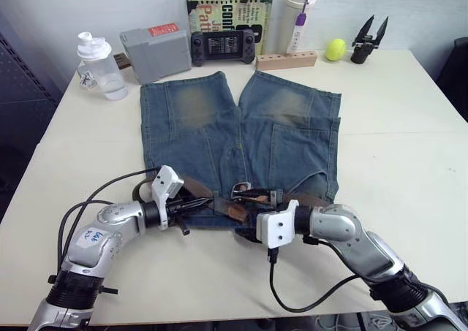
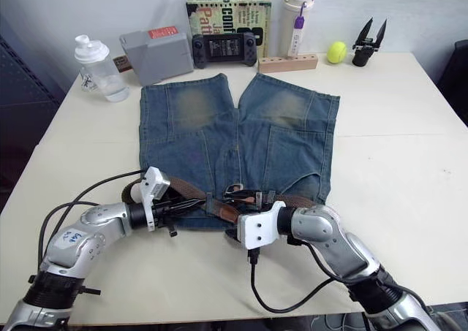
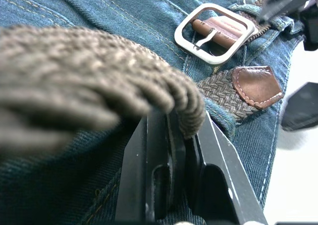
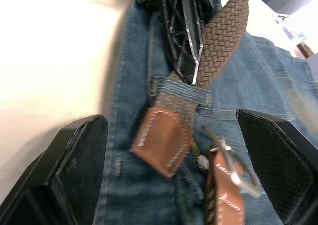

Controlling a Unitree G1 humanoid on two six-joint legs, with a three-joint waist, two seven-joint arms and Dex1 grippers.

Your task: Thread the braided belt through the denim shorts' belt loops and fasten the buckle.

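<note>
The denim shorts (image 1: 241,134) lie flat on the table, waistband nearest me. The braided belt (image 1: 196,187) runs along that waistband. My left gripper (image 1: 191,203) is shut on the woven strap, which bulges over its fingertips (image 3: 169,135) in the left wrist view. The strap passes under a belt loop (image 4: 181,91), and its tan leather tip (image 4: 161,140) pokes out beyond it. The silver buckle (image 3: 195,49) rests on the denim just past that tip. My right gripper (image 4: 169,116) is open, its fingers spread wide either side of the tip and the buckle.
Along the table's (image 1: 409,141) far edge stand a clear bottle (image 1: 99,66), a grey box (image 1: 157,52), a game console (image 1: 223,46), a book (image 1: 230,9), a white tumbler (image 1: 300,17), a wooden block (image 1: 287,59), a yellow-green ball (image 1: 336,49) and a black spare gripper (image 1: 369,39).
</note>
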